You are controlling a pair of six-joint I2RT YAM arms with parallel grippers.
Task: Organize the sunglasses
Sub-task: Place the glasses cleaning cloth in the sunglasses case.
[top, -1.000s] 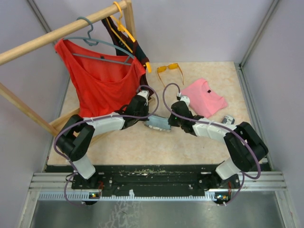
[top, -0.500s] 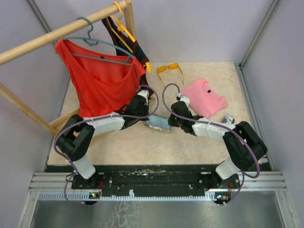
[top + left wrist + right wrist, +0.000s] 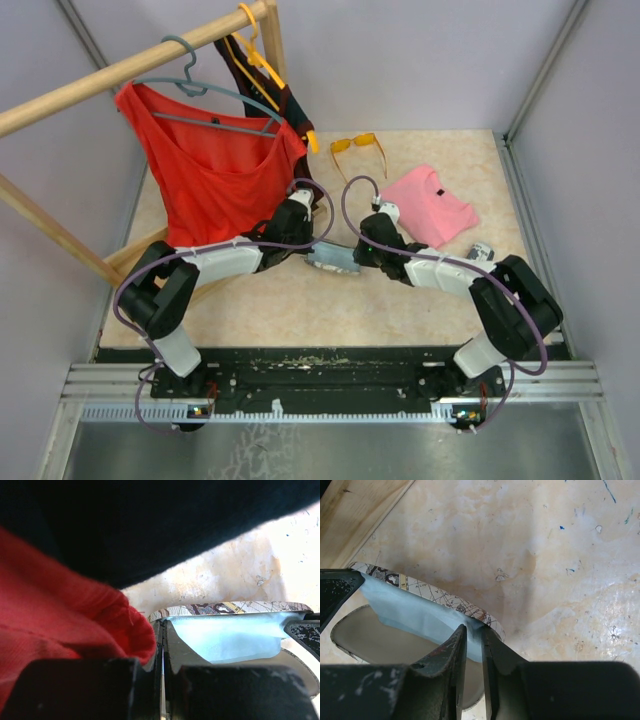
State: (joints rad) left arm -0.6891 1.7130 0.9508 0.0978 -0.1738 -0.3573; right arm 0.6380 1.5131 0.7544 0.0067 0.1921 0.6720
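Observation:
The sunglasses with orange-yellow lenses lie unfolded at the back of the table, far from both grippers. A patterned glasses case lies open at mid-table with a light-blue cloth across its mouth. My left gripper is at the case's left end, its jaws pressed shut on the cloth's corner. My right gripper is at the case's right end. Its jaws stand slightly apart, with the cloth's other end between them, over the case rim.
A red top on a grey hanger hangs from the wooden rack at the left and is close to my left wrist. A dark garment hangs beside it. A pink garment lies at the right.
The right gripper's jaws have parted a little around the cloth's end. Both arms stay where they were, and the left jaws stay shut.

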